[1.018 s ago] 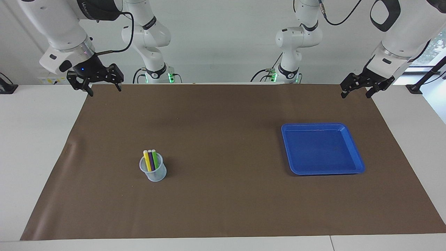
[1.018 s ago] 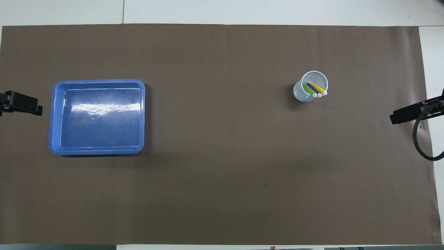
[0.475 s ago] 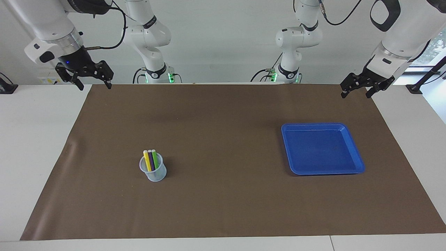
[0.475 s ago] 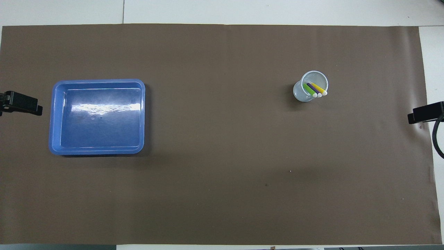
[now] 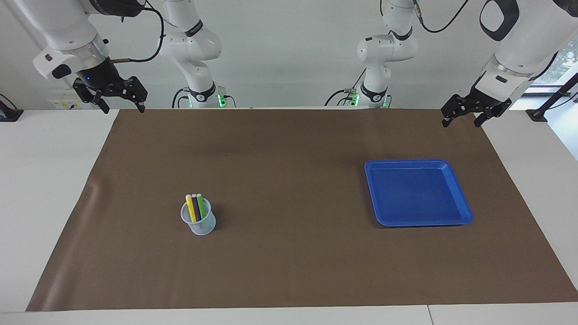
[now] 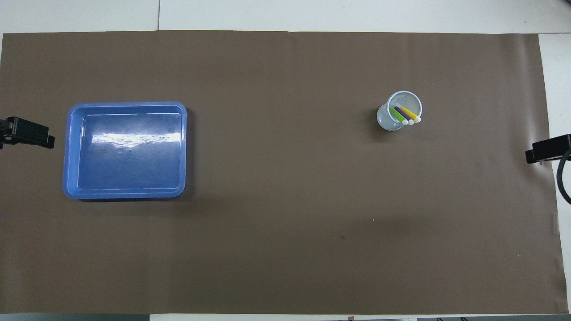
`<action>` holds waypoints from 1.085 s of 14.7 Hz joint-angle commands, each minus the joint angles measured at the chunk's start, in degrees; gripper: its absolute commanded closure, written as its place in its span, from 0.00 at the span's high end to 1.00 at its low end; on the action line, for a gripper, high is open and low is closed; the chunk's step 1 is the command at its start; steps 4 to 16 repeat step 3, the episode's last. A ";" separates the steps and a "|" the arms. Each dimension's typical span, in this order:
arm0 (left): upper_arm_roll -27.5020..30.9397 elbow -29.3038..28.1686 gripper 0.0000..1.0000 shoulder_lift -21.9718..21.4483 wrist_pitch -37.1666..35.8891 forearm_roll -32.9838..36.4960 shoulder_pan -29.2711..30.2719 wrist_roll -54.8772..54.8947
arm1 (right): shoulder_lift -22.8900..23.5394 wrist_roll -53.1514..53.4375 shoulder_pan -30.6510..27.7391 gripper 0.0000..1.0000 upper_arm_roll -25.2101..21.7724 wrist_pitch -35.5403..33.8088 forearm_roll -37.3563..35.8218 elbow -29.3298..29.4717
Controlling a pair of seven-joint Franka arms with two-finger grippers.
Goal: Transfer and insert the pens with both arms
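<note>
Three pens stand together in a clear cup (image 5: pixel 199 224), toward the right arm's end of the table: yellow (image 5: pixel 190 207), dark purple (image 5: pixel 195 206) and light green (image 5: pixel 201 205). In the overhead view the pens (image 6: pixel 405 115) lean in the cup (image 6: pixel 389 121) with their pale ends up. My right gripper (image 5: pixel 123 108) hangs open and empty, raised over the middle of the mat's short edge at the right arm's end. My left gripper (image 5: pixel 461 123) hangs open and empty over the middle of the mat's other short edge. Both also show at the overhead view's edges: the left gripper (image 6: pixel 29 135), the right gripper (image 6: pixel 547 149).
An empty blue tray (image 5: pixel 417 161) lies on the brown mat (image 5: pixel 289 149) toward the left arm's end; it also shows in the overhead view (image 6: pixel 125 105). White tabletop borders the mat on all sides.
My right gripper has risen and drawn back toward the right arm's end of the table, to the middle of the mat's short edge. The left arm, pens, cup and tray have not moved.
</note>
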 commanded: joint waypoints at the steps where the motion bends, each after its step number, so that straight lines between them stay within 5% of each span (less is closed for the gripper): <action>1: 0.41 -0.87 1.00 -0.69 0.05 1.44 -0.56 0.30 | -1.21 1.27 0.15 1.00 -0.09 0.34 -0.71 -1.29; 16: 0.41 -0.87 1.00 -0.69 0.05 1.44 -0.56 0.30 | -1.03 1.35 0.15 1.00 0.26 0.26 -0.79 -1.29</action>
